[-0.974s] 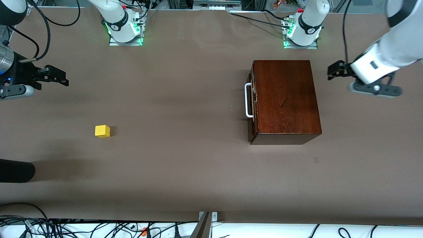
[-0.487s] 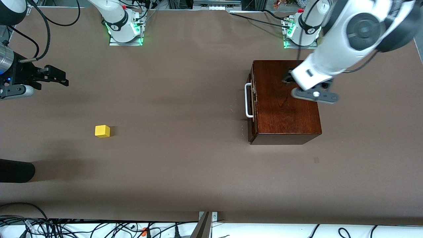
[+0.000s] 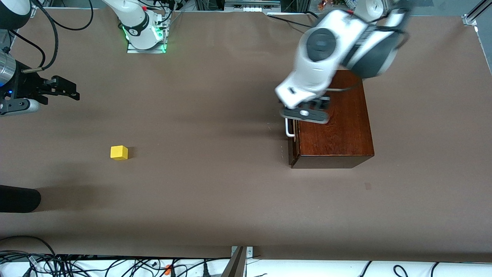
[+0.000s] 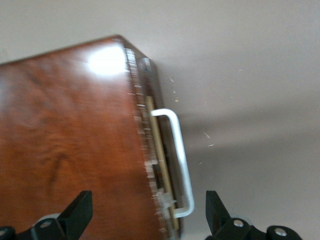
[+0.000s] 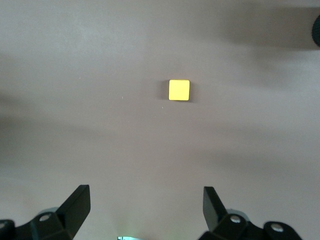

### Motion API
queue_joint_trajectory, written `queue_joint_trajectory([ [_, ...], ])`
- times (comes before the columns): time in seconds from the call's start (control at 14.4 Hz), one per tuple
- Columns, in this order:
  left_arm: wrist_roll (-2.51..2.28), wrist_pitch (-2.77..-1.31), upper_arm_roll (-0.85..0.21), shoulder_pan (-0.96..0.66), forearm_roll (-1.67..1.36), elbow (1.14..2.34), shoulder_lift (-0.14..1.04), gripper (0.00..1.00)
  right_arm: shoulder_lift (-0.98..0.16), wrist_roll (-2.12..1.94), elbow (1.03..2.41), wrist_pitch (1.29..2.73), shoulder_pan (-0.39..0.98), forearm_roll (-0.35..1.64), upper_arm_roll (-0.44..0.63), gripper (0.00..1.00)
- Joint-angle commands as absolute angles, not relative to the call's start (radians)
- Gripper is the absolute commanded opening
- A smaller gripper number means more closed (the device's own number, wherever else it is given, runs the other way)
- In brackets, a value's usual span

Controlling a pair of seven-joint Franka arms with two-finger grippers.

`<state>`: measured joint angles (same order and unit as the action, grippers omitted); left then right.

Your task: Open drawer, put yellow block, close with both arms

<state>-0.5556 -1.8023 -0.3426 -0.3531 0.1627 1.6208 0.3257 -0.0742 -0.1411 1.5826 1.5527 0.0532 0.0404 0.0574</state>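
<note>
The dark reddish-brown wooden box point(image 3: 338, 134) stands toward the left arm's end of the table. Its drawer is shut, and part of the white handle point(image 3: 289, 130) shows below the left hand. My left gripper point(image 3: 307, 107) hangs over the handle end of the box. In the left wrist view it point(image 4: 148, 215) is open, with the box point(image 4: 65, 140) and the handle point(image 4: 177, 155) below it. The yellow block point(image 3: 118, 152) lies on the table toward the right arm's end. My right gripper point(image 3: 65, 89) waits in the air, open, and its wrist view point(image 5: 146, 205) shows the block point(image 5: 179, 90) below.
A black rounded object point(image 3: 19, 199) lies at the table edge at the right arm's end, nearer the front camera than the block. Cables point(image 3: 115, 265) run along the front edge. The arm bases point(image 3: 145, 34) stand at the back.
The left arm has swung from the left arm's end of the table across the box top to over its handle end. The right arm and the yellow block have not moved.
</note>
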Motion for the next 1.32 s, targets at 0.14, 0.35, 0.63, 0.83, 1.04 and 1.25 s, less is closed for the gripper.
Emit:
queue_joint_trajectory([
  [0.14,-0.635,-1.813,-0.334,-0.425,0.227,1.604,0.399,1.00,-0.086,-0.150,1.557,1.543,0.048,0.038,0.055,1.00],
  [0.35,-0.686,-1.813,-0.334,-0.466,0.284,1.618,0.423,1.00,-0.086,-0.150,1.557,1.545,0.048,0.038,0.055,1.00],
  [0.63,-0.736,-1.815,-0.334,-0.489,0.345,1.631,0.454,1.00,-0.084,-0.150,1.557,1.545,0.048,0.038,0.055,1.00],
  [0.83,-0.738,-1.815,-0.334,-0.492,0.377,1.632,0.475,1.00,-0.086,-0.150,1.557,1.545,0.048,0.038,0.057,1.00],
  [1.04,-0.764,-1.833,-0.334,-0.494,0.380,1.640,0.492,1.00,-0.086,-0.150,1.557,1.543,0.048,0.038,0.057,1.00],
  [1.25,-0.799,-1.888,-0.334,-0.500,0.382,1.687,0.494,1.00,-0.086,-0.150,1.557,1.543,0.048,0.037,0.057,1.00],
])
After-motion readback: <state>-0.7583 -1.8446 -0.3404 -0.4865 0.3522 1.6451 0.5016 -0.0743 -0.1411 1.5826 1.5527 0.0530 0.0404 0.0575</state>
